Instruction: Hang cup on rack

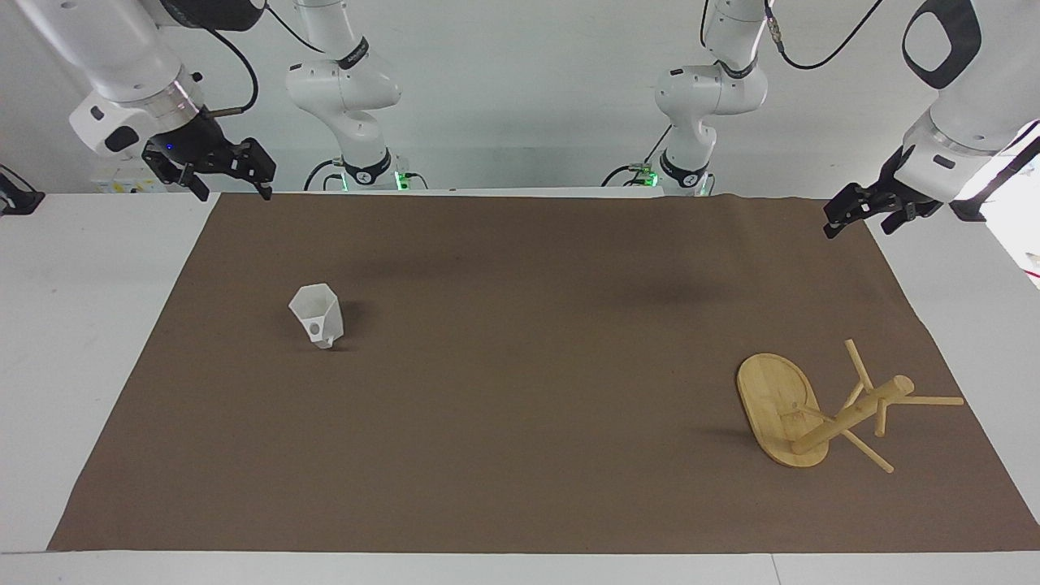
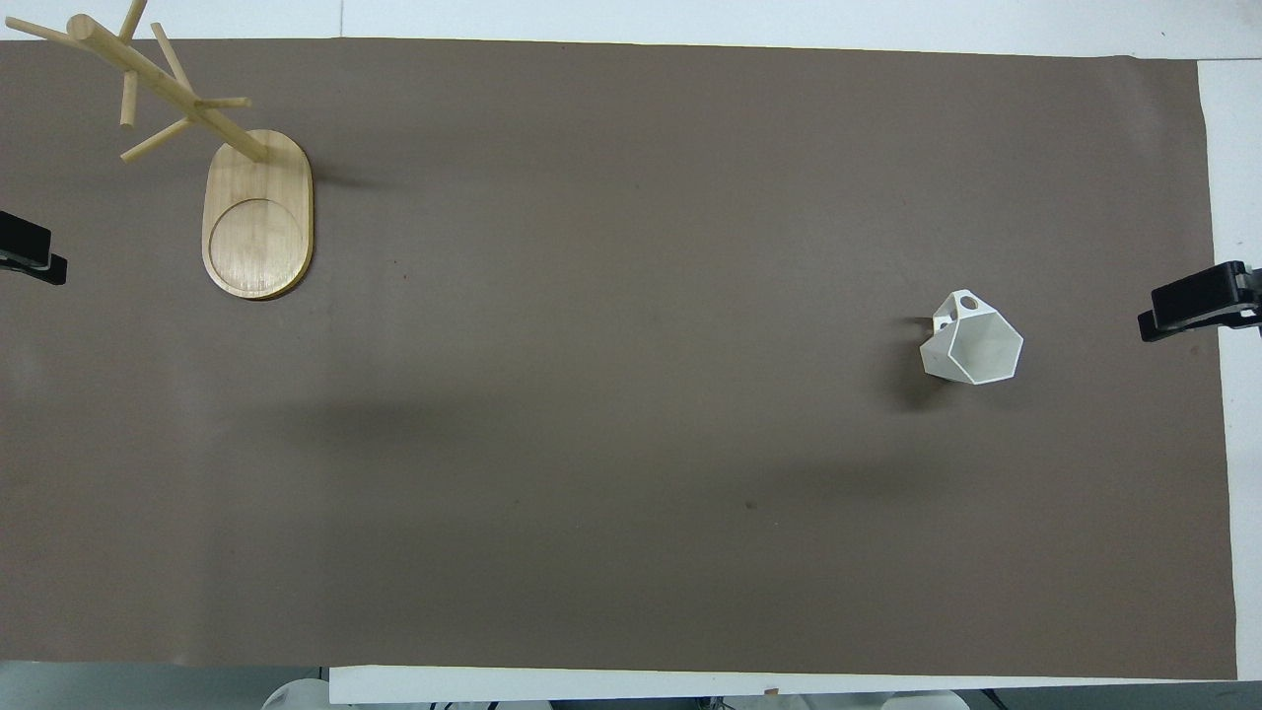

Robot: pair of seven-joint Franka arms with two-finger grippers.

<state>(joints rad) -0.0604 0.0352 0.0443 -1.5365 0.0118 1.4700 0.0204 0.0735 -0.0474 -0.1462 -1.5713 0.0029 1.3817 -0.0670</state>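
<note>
The white faceted cup stands mouth up on the brown mat toward the right arm's end of the table, its handle on the side farther from the robots; it also shows in the overhead view. The bamboo rack stands upright on its oval base toward the left arm's end, farther from the robots than the cup, with bare pegs. My right gripper hangs open and empty over the right arm's end of the mat. My left gripper hangs open and empty over the left arm's end of the mat.
The brown mat covers most of the white table. Only the cup and the rack stand on it.
</note>
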